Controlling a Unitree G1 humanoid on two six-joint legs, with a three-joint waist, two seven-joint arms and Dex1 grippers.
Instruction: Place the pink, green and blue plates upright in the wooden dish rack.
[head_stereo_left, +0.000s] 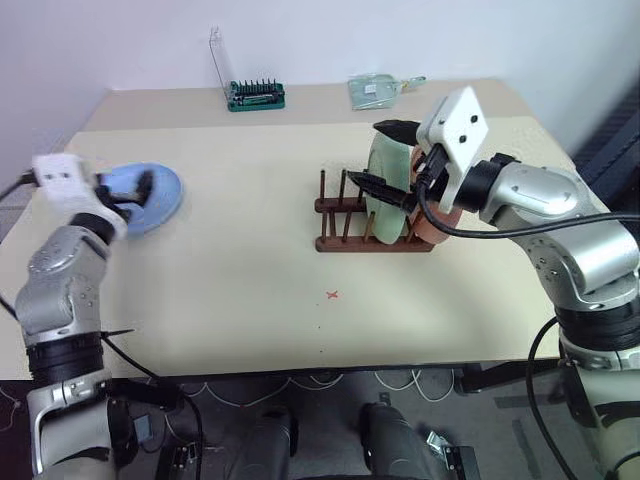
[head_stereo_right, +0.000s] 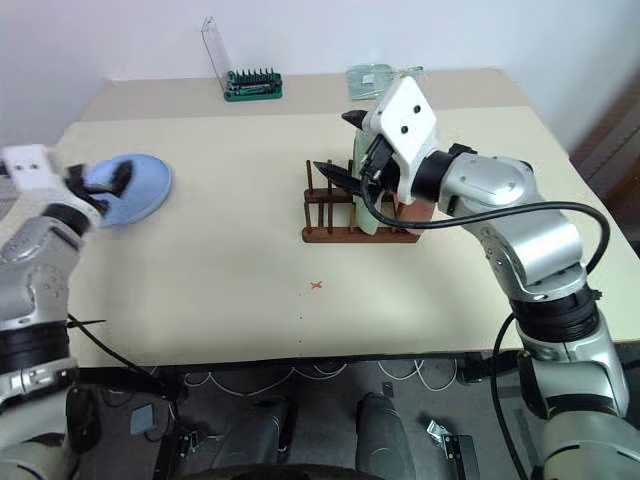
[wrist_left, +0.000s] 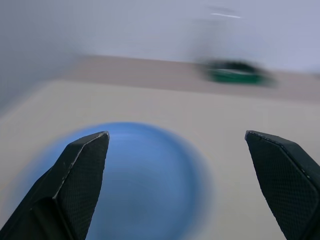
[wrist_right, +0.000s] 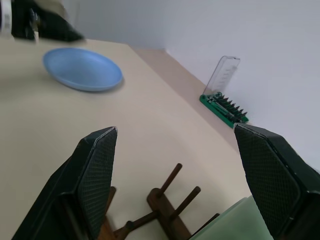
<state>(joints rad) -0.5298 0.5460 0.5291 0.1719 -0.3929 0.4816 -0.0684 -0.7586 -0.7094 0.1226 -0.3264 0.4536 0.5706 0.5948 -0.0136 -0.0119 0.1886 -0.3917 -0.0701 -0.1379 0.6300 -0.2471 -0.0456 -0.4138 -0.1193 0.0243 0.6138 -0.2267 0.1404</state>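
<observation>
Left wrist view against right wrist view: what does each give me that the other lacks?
Left wrist alone: a close view of the open left gripper over the plate. Right wrist alone: the dark brown wooden dish rack's pegs, an edge of the pale mint green plate, and the part-open right gripper. Shared: the left gripper, the round light blue plate flat on the beige table and the green bit set.

The right arm hides most of the pink plate (head_stereo_left: 432, 226); the left gripper (head_stereo_left: 118, 195), motion-blurred, overlaps the blue plate (head_stereo_left: 160, 192).
</observation>
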